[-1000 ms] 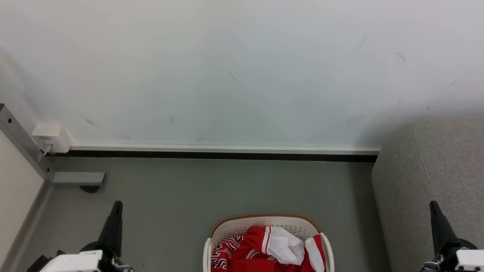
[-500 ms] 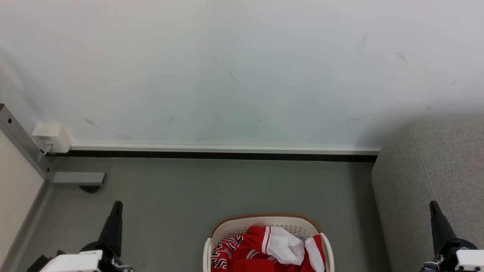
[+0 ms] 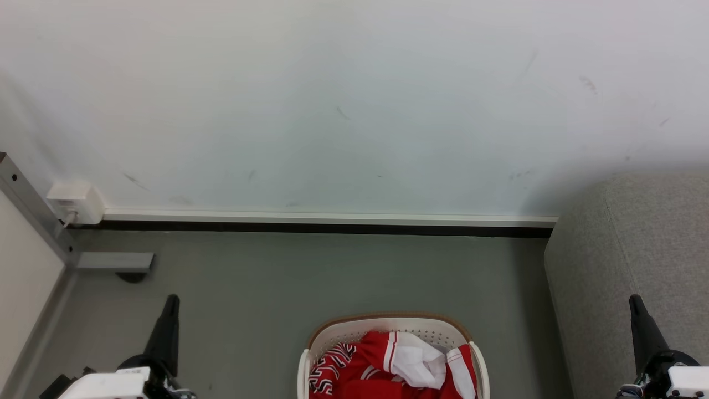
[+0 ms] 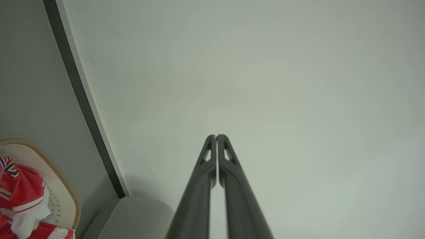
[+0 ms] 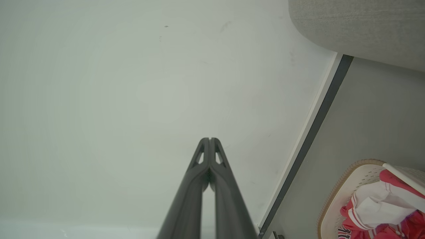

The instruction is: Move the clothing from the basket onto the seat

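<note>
Pre-grasp step: red-and-white jersey clothing (image 3: pixel 382 368) is kept in the oval cream plastic basket (image 3: pixel 388 318), near the grey fabric seat (image 3: pixel 637 238).
The left hand (image 3: pixel 172 302) and right hand (image 3: pixel 635 302) are closed and empty; next, one should probably be opened and lowered.

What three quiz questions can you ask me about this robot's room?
1. Fill in: in the head view, the seat stands to the ____ of the basket.
2. Where is the clothing? A on the seat; B in the basket; C on a shelf.
3. True or false: the jaws on both arms stand wide open.
Key: 1 right; 2 B; 3 false, both pairs are shut and hold nothing.
</note>
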You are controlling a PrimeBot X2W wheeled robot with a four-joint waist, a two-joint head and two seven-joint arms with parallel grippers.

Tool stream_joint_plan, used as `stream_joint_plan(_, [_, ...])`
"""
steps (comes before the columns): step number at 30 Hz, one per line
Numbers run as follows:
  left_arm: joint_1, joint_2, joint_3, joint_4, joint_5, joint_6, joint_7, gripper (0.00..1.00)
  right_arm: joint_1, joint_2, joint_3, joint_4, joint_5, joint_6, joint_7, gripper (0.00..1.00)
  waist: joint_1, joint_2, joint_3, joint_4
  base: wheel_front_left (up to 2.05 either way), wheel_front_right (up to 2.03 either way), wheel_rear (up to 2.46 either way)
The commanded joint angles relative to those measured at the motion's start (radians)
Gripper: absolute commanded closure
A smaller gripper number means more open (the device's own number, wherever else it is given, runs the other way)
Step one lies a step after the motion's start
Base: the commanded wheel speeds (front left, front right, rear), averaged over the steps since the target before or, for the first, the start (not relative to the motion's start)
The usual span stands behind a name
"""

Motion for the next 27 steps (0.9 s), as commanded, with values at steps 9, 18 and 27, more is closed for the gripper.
stream_joint_plan(9, [-0.008, 0.002, 0.002, 0.0, -0.014, -0.003, 0.003, 1.0, -0.012, -0.001, -0.003, -0.004, 0.002, -0.003, 0.002, 1.0, 0.0, 0.0, 0.0, 0.0, 0.0, 0.0, 0.0])
stream_joint_plan(18, [-0.008, 0.002, 0.002, 0.0, -0.014, -0.003, 0.003, 1.0, -0.012, -0.002, -0.003, -0.004, 0.002, -0.003, 0.002, 1.0, 0.0, 0.0, 0.0, 0.0, 0.0, 0.0, 0.0])
stream_joint_plan(27, [-0.008, 0.002, 0.002, 0.0, -0.014, -0.003, 0.003, 1.0, -0.012, -0.002, -0.003, -0.004, 0.002, -0.003, 0.002, 1.0, 0.0, 0.0, 0.0, 0.0, 0.0, 0.0, 0.0])
